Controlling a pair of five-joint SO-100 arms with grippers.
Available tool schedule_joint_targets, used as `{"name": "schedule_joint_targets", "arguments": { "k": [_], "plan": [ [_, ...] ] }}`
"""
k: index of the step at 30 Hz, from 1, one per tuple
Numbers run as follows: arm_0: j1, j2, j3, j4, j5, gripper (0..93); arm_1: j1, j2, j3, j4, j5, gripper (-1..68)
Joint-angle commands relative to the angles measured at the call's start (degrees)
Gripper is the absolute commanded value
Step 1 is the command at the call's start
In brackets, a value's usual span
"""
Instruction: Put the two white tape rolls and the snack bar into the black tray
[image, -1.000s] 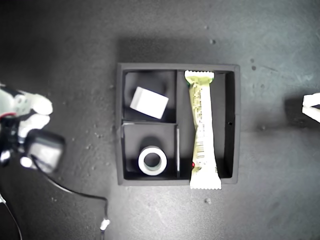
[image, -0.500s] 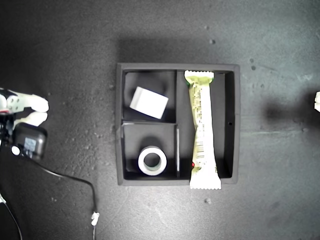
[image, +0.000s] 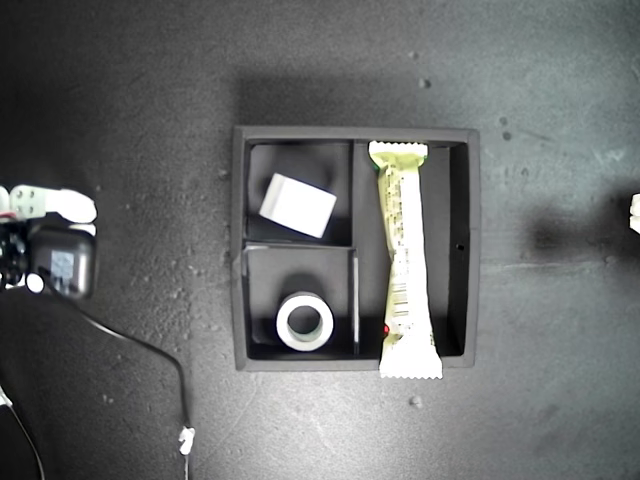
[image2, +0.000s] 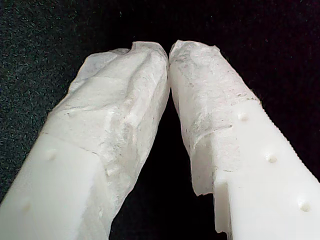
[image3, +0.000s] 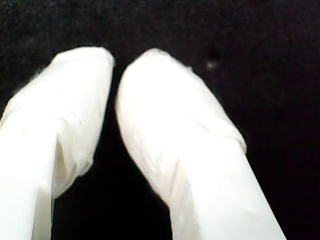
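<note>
Three items: all lie in the black tray (image: 236, 250).
Tape rolls: edge-on roll (image: 298, 205) in the far-left compartment of the exterior view; flat roll (image: 305, 321) in the near-left one.
Snack bar (image: 404, 272): long compartment, near end overhanging the wall.
First gripper (image2: 169, 50): tips pressed together, empty.
Second gripper (image3: 116, 59): tips nearly touching, empty.
Advice: retract clear of the tray without nudging it.

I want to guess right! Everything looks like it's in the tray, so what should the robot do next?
Probably nothing more than resting both arms. Both tape rolls sit in the small compartments of the black tray. The snack bar lies in the long one, one crimped end overhanging the wall. Both grippers hold nothing.
</note>
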Motion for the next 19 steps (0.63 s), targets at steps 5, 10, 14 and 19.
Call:
{"name": "schedule_joint_targets", "arguments": {
  "k": [5, 10, 14, 19],
  "plan": [
    [1.0, 2.9, 3.3, 2.1, 12.7, 1.1, -0.8, 0.4, 0.7, 0.3, -0.4, 0.2],
    [1.0, 2.9, 3.3, 2.1, 12.7, 1.1, -0.8, 0.4, 0.7, 0.3, -0.4, 0.2],
    [1.0, 2.9, 3.3, 2.1, 12.7, 1.1, -0.8, 0.4, 0.7, 0.3, -0.4, 0.2],
    [1.0, 2.9, 3.3, 2.1, 12.7, 1.1, -0.9, 0.4, 0.7, 0.3, -0.4, 0.2]
  ]
}}
